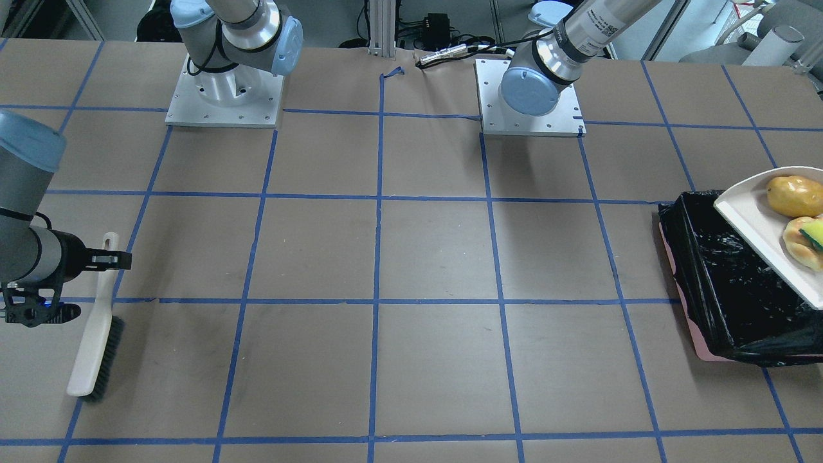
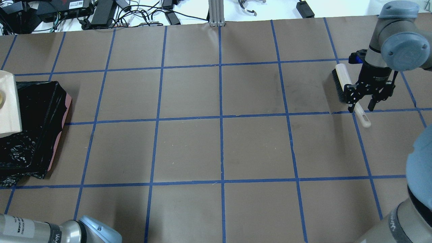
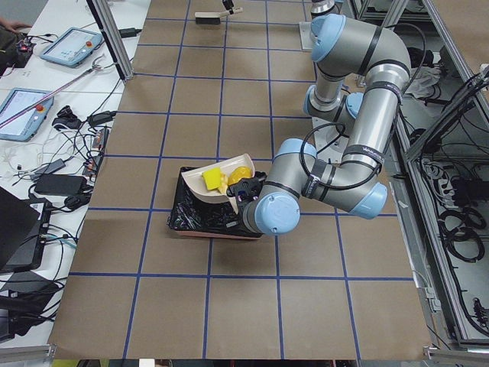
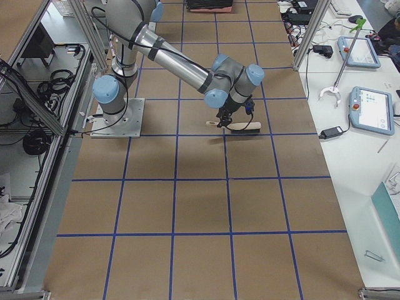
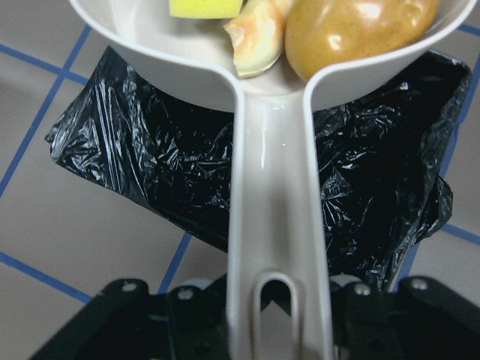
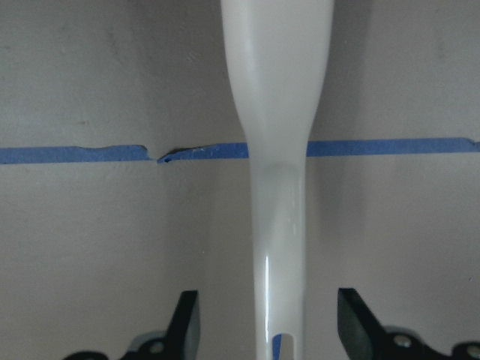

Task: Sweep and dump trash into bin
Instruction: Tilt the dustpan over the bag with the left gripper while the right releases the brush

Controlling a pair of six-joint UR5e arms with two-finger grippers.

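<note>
The trash lies in a beige dustpan (image 1: 746, 218) held tilted over the bin (image 1: 726, 276): a glossy potato shape (image 1: 795, 195), a bread-like piece (image 1: 804, 247) and a yellow sponge with a green layer (image 1: 815, 233). The bin is lined with a shiny black bag, and its pink base edge shows. My left gripper (image 5: 277, 300) is shut on the dustpan's handle. At the table's other end my right gripper (image 2: 362, 106) hangs open astride the handle of a white brush (image 2: 342, 81) that lies on the table. Its fingers (image 6: 187, 330) stand apart from the handle.
The table is brown paper with a blue tape grid (image 2: 221, 118). Both arm bases (image 1: 225, 96) stand on plates at the robot's side. Cables and tablets lie on a side bench (image 3: 69, 46) beyond the table's edge.
</note>
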